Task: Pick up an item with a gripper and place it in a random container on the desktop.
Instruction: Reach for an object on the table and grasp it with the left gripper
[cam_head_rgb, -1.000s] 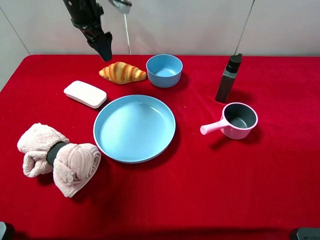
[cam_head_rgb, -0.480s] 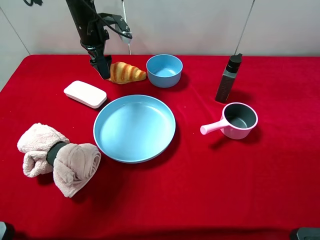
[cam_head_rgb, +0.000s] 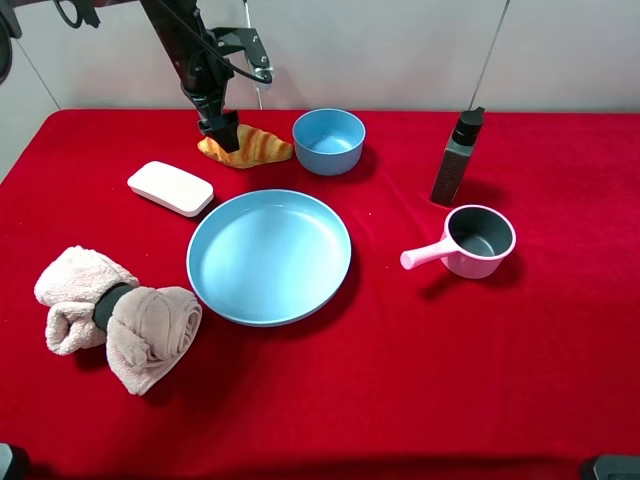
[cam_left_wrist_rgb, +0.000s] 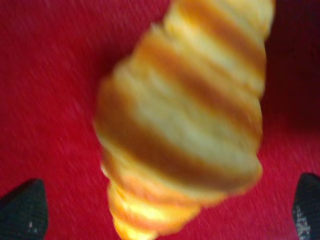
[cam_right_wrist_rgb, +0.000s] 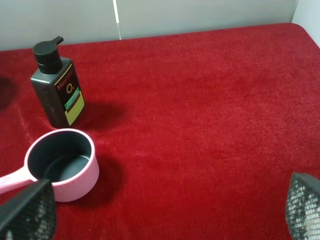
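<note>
Your left gripper (cam_head_rgb: 219, 131) hangs by the far edge of the red-cloth desktop (cam_head_rgb: 450, 380), left of centre. Its jaws are spread wide either side of the croissant (cam_left_wrist_rgb: 185, 125), apparently to pinch its ridged, glossy crescent; nothing is gripped yet. The smooth, shallow light-blue plate (cam_head_rgb: 200, 262) lies mid-table nearby. Your right gripper (cam_right_wrist_rgb: 165, 210) is wide and empty.

A staged robot test bench: the worktop (cam_head_rgb: 450, 380) is draped in bright red cloth before bare pale wall panels (cam_head_rgb: 400, 50). Unrelated household props sit well apart on it, a pump bottle (cam_head_rgb: 456, 160), a pink saucepan (cam_head_rgb: 478, 242) and a rolled towel (cam_head_rgb: 115, 315).
</note>
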